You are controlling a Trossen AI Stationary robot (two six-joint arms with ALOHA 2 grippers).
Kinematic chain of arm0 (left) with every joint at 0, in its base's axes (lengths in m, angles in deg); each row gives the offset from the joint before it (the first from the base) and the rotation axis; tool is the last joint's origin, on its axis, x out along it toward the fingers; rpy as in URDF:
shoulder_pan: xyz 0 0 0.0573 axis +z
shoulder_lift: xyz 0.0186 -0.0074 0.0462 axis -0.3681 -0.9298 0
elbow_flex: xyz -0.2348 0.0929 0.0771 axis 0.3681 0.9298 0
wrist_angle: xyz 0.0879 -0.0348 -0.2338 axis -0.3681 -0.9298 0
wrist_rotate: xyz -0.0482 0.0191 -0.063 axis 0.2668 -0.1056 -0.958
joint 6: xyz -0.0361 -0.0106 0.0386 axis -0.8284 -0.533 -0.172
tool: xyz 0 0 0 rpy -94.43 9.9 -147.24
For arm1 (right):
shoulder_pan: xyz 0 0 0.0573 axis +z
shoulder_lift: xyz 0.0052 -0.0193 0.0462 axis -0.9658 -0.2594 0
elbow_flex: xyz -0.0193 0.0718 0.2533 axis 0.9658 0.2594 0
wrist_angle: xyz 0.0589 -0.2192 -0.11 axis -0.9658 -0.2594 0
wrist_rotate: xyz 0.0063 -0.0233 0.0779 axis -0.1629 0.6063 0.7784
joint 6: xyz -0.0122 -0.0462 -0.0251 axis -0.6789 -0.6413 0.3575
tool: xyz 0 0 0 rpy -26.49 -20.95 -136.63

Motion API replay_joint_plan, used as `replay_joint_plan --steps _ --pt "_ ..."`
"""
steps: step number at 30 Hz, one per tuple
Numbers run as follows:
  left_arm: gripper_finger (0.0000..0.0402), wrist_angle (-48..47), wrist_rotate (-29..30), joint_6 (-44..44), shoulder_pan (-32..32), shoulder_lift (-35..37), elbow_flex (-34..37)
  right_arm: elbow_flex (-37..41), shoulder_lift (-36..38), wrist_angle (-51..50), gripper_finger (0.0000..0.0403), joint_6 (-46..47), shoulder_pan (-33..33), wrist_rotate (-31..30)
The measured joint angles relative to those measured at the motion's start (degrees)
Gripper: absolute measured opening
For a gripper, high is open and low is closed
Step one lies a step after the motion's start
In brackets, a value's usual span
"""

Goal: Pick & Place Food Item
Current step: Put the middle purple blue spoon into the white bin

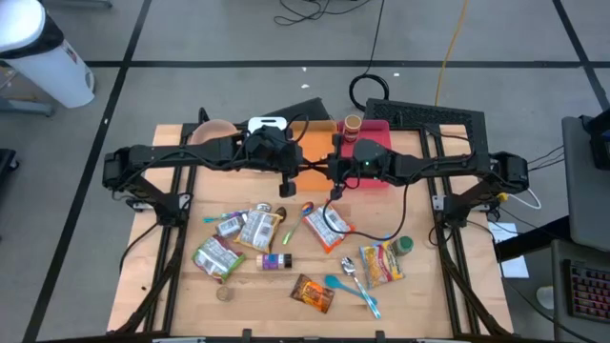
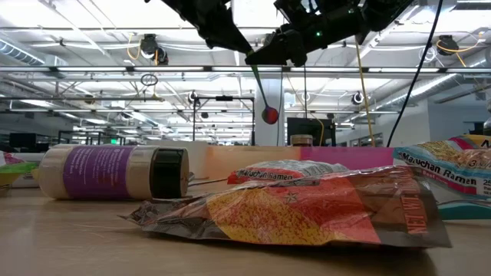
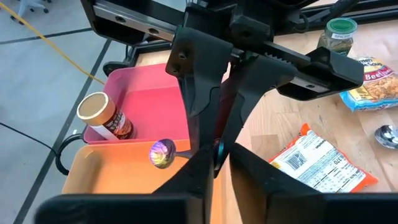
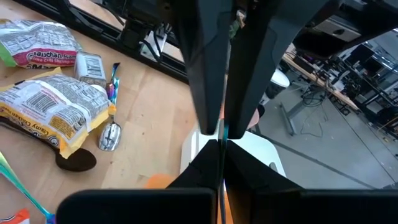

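Above the orange bin (image 3: 118, 171) (mid-air), both grippers pinch a spoon (image 3: 163, 153).

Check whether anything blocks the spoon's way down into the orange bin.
Nothing visible does. The spoon hangs right over the orange bin, near its edge with the pink bin, where the canister stands aside.

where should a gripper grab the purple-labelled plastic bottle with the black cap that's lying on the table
Probably the middle of the purple-labelled plastic bottle, on the label, coming straight down from above with one finger on each side of its round body. It lies on its side on the wooden table, so the black cap faces sideways and gives no top to pinch.
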Motion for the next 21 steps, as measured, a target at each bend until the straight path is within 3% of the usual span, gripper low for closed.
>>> replay_joint_plan --steps 5,11,21 --pt "0.0008 -0.02 -0.09 0.00 0.59 0.00 0.00 0.03 0.00 0.02 0.0000 0.17 0.00 0.05" --pt "0.0028 0.10 -0.44 -0.24 0.79 -0.14 0.00 0.04 0.00 0.22 0.0000 0.77 -0.01 0.00" --pt "0.0006 0.13 -0.58 2.04 0.81 -1.67 0.00 0.17 -0.10 -0.31 0.0000 0.83 -0.02 -0.01"
